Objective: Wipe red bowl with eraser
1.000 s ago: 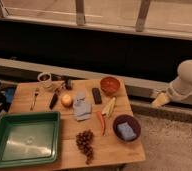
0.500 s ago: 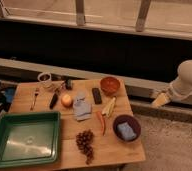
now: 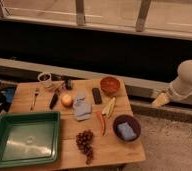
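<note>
The red bowl [image 3: 110,84] stands upright at the far right of the wooden table [image 3: 44,97]. The eraser [image 3: 96,95], a small flat black block, lies just left of the bowl, apart from it. My gripper [image 3: 159,100] hangs off the table's right side, lower right of the red bowl, at the end of the white arm [image 3: 190,77]. It holds nothing that I can see.
A dark purple bowl [image 3: 126,127] with a blue-grey thing in it stands front right. A green tray [image 3: 24,137] is front left. A blue-grey cloth [image 3: 81,107], an orange [image 3: 66,100], a black-handled utensil [image 3: 54,100], a fork [image 3: 35,97], a red chilli [image 3: 101,121], grapes [image 3: 85,144], corn [image 3: 109,106] and a cup [image 3: 45,78] lie between.
</note>
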You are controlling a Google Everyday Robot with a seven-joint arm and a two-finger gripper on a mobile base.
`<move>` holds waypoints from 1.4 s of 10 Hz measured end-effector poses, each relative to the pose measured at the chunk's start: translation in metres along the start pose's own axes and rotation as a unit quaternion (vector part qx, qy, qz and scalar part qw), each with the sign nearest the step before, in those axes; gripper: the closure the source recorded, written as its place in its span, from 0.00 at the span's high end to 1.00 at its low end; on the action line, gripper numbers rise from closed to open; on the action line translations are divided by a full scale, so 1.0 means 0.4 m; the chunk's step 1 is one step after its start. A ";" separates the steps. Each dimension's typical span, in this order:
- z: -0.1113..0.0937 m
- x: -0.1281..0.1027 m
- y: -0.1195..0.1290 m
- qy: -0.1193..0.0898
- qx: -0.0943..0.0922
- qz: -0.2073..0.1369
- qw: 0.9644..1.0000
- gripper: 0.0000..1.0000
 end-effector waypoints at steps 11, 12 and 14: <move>-0.105 -0.276 0.478 -0.061 0.004 -0.182 0.981 0.80; -0.107 -0.278 0.486 -0.062 0.003 -0.185 0.981 0.80; -0.107 -0.274 0.477 -0.061 0.005 -0.183 0.981 0.80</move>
